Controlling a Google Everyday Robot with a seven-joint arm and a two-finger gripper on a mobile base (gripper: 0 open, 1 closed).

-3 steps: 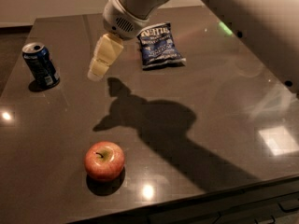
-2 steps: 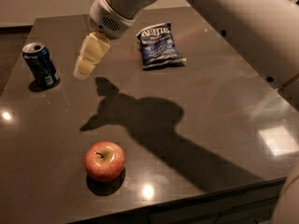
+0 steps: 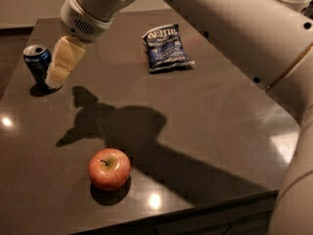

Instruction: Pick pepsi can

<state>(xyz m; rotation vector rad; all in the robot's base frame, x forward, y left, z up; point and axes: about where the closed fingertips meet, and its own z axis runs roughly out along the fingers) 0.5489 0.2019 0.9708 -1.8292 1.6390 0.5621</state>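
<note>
Claw (image 3: 55,78) hangs low, and it's spread wide. The pepsi can (image 3: 37,62) stands upright just beside it. The danger is a sideways nudge toppling the can. The apple (image 3: 109,168) and chip bag (image 3: 166,48) are well apart.

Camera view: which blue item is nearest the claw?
The pepsi can, upright at far left, right beside the claw; the chip bag lies flat, farther right.

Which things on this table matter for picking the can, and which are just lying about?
For the job: pepsi can, upright at the far left of the table; gripper, close beside the can.
Lying about: chip bag; apple.
</note>
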